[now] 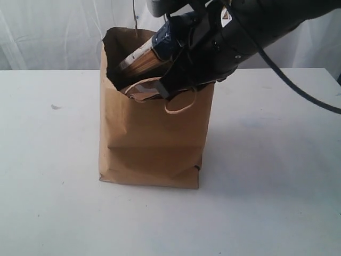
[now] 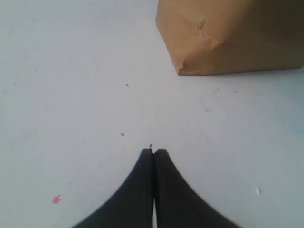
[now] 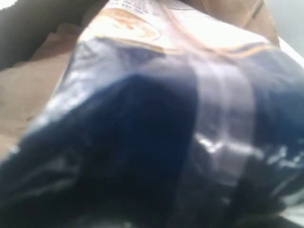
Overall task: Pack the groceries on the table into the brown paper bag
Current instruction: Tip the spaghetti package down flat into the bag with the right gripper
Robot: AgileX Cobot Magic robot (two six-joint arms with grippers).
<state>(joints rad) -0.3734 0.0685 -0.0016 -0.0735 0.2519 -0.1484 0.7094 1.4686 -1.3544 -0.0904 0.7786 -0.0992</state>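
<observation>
Packing record, as we find it:

- Brown paper bag (image 1: 152, 144): upright at the centre of the desk (image 1: 277, 208), mouth open.
- Spaghetti packet (image 1: 151, 53): tilted in the bag's mouth, lower end inside, dark blue end jutting toward one o'clock.
- Right pincer (image 1: 178, 80): reaches in from two o'clock, right beside the packet. We cannot tell whether its jaws are apart or clamped.
- Left pincer (image 2: 154, 153): jaws together, empty, over bare desk near the bag's bottom corner.
- Progress: we see no other grocery outside the bag and its contents are hidden. We judge packing nearly done, with the packet left to settle fully.
</observation>
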